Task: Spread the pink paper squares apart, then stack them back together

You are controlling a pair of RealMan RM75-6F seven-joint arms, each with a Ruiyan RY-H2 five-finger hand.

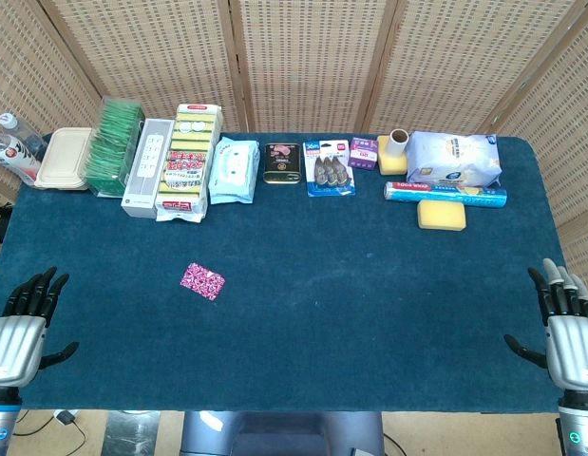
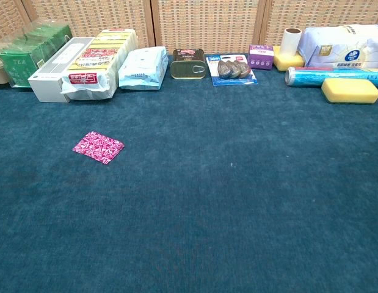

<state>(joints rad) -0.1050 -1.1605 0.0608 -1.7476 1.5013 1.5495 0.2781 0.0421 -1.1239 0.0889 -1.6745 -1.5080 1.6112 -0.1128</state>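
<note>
The pink patterned paper squares lie together as one small pile on the blue cloth, left of centre; the chest view shows the pile flat and slightly askew. My left hand hovers over the table's near left corner, fingers spread, holding nothing, well to the left of the pile. At the near right corner my right hand is likewise spread and empty. Neither hand appears in the chest view.
Along the far edge stands a row of goods: green tea boxes, a white power strip box, sponge packs, wet wipes, a tin, a yellow sponge and a tissue pack.
</note>
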